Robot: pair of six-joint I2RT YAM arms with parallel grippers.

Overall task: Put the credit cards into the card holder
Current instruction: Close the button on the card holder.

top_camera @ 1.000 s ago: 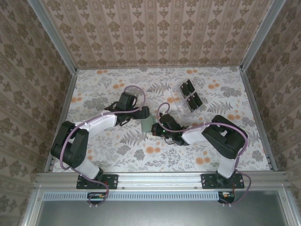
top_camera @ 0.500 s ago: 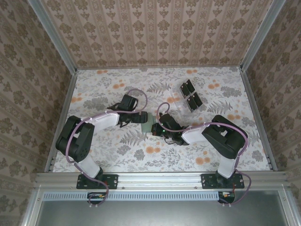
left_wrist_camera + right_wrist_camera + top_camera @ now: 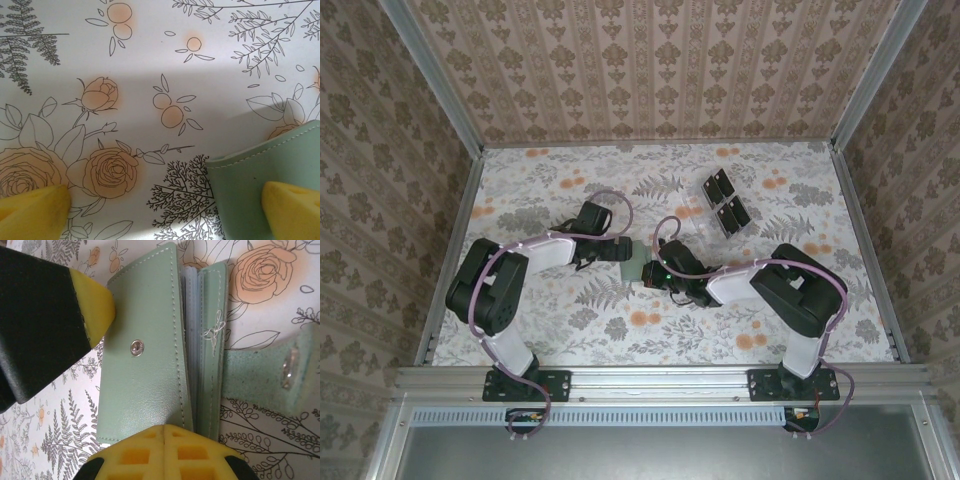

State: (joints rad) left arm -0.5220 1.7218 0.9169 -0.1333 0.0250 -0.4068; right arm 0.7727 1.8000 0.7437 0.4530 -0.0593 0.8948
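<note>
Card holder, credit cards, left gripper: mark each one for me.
card holder (image 3: 145,365), right wrist view, front flap.
credit cards (image 3: 719,186), top external view, one black card.
left gripper (image 3: 162,212), left wrist view, midway between fingertips.

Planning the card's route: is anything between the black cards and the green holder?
Yes. The right arm's wrist and cable loop hang between the credit cards in the clear tray and the card holder. At the holder, the open left claw has one pad on it and the shut right claw meets its edge.
</note>
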